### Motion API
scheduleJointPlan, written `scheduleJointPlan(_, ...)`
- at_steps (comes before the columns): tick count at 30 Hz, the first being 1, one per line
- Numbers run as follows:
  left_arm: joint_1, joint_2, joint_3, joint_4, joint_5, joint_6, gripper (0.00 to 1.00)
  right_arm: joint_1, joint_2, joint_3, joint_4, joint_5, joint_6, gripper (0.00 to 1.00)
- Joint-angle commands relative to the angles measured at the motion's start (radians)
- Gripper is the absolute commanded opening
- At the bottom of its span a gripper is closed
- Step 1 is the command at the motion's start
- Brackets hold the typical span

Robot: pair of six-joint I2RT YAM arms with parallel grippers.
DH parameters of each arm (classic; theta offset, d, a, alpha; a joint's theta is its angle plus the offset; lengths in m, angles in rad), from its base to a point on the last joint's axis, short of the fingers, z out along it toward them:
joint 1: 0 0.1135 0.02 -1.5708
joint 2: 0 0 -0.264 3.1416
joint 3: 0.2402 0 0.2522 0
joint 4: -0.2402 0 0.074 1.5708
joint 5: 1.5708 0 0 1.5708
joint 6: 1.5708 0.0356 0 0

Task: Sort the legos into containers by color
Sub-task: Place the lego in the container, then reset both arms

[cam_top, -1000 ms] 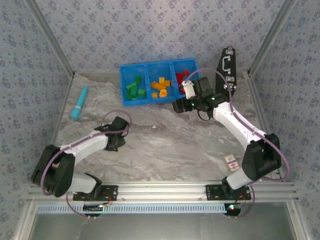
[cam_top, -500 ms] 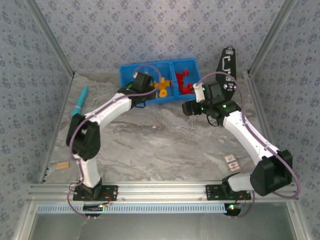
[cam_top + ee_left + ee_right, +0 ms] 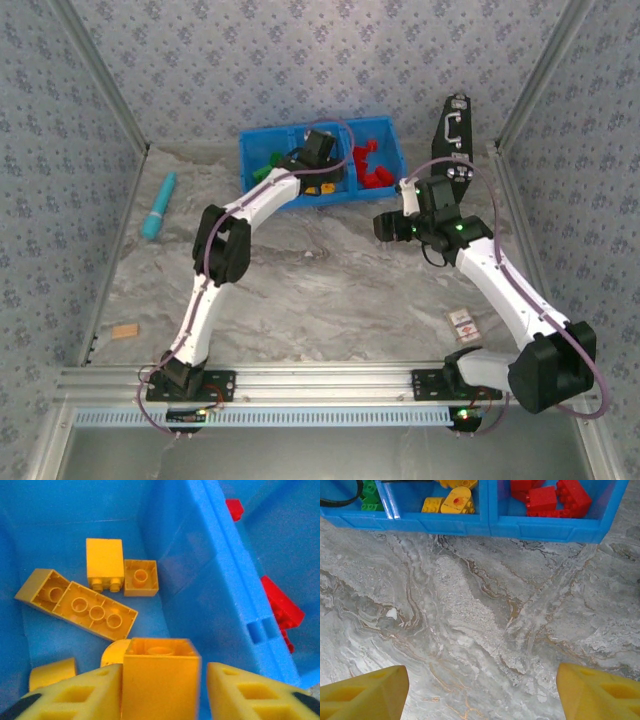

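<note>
The blue tray (image 3: 248, 150) stands at the back with green legos (image 3: 265, 165) in its left compartment, yellow ones (image 3: 325, 187) in the middle and red ones (image 3: 368, 165) on the right. My left gripper (image 3: 318, 160) hangs over the middle compartment. In the left wrist view a yellow brick (image 3: 160, 680) sits between the parted jaws of my left gripper (image 3: 164, 667), against the left finger with a gap to the right one, above several yellow bricks (image 3: 95, 611). My right gripper (image 3: 385, 222) (image 3: 482, 680) is open and empty above bare table in front of the tray (image 3: 470, 527).
A teal cylinder (image 3: 158, 205) lies at the left. A black case (image 3: 455, 135) leans at the back right. A small card (image 3: 462, 323) lies near the right arm's base, a tan scrap (image 3: 125, 331) at the near left. Metal rails frame the table.
My left arm has swung from the near left out to the tray's middle compartment, and its jaws have parted around the yellow brick. My right gripper has drawn back from the tray, rightward.
</note>
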Motion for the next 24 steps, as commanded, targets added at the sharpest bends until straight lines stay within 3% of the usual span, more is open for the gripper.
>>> scheduleJointPlan(1,0.006,-0.006,0.065,-0.032,0.007,0.023,0.58,-0.01,-0.022,0.002,-0.031,0.0,0.011,0.8)
scheduleJointPlan(6,0.039,-0.08,0.052,-0.039,0.035,0.062,0.64,-0.027,-0.02,0.018,-0.045,0.038,-0.015,0.8)
scheduleJointPlan(10,0.087,-0.303,-0.109,-0.015,-0.009,0.209,0.65,-0.046,-0.002,0.049,-0.027,0.048,-0.033,0.8)
scheduleJointPlan(13,0.173,-0.553,-0.395,0.074,-0.058,0.299,0.71,-0.046,-0.017,0.037,0.012,0.072,-0.042,0.83)
scheduleJointPlan(18,0.403,-0.944,-1.021,0.403,-0.079,0.382,0.76,-0.071,-0.005,0.016,0.057,0.111,-0.042,0.88)
scheduleJointPlan(21,0.46,-1.035,-1.275,0.551,-0.205,0.463,0.84,-0.097,0.007,-0.007,0.122,0.105,-0.027,0.88)
scheduleJointPlan(24,0.52,-1.066,-1.447,0.672,-0.202,0.429,0.88,-0.127,0.024,-0.023,0.182,0.098,0.004,0.91)
